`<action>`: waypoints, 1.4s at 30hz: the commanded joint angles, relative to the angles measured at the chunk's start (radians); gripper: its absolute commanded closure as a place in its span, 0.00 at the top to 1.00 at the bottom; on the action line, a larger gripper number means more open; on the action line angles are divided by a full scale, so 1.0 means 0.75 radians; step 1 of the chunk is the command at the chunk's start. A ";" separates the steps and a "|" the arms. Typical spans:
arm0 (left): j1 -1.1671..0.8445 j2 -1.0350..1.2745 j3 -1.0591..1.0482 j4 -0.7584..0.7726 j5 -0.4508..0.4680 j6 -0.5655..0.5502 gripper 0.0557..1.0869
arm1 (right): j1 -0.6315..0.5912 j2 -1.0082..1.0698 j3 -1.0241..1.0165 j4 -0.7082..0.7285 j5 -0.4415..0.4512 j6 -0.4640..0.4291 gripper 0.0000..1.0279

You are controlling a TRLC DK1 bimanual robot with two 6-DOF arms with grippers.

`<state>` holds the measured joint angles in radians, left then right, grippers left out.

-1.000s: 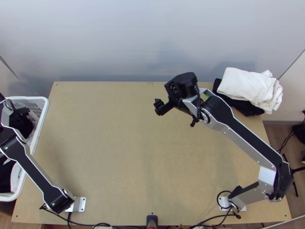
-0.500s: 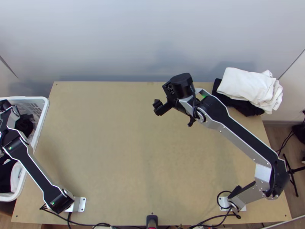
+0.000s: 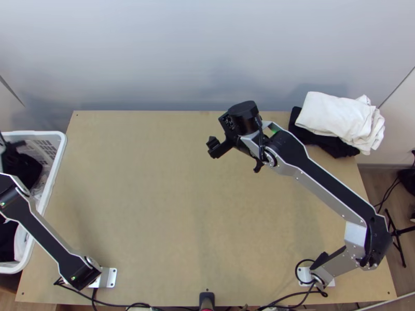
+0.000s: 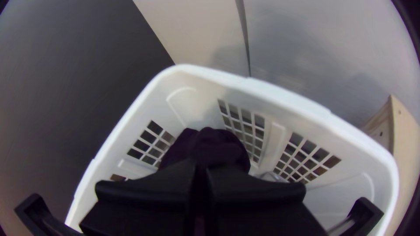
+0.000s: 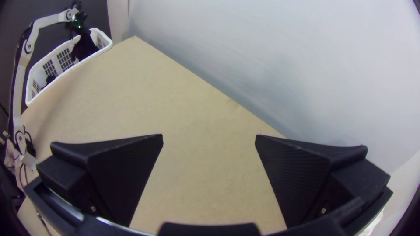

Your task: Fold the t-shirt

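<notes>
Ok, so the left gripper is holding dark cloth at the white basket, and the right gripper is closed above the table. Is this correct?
Not quite: the right wrist view shows the right gripper open, its fingers wide apart, above the table. The left gripper is indeed holding dark cloth at the white basket.

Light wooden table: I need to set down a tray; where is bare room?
The table lies bare between the white plastic basket and the silver-and-black right arm. Crowded: the far right corner, with folded white cloth over black cloth, and the left edge, by the basket and left arm.
</notes>
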<state>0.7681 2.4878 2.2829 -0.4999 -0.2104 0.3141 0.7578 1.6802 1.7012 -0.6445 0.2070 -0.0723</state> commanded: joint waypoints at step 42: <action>-0.083 -1.096 -0.007 0.184 0.131 0.039 0.04 | 0.051 -0.166 -0.039 0.000 0.059 -0.043 0.95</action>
<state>0.7349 1.7370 2.2841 -0.4374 -0.1162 0.3359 0.7982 1.5776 1.6787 -0.6445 0.2443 -0.0986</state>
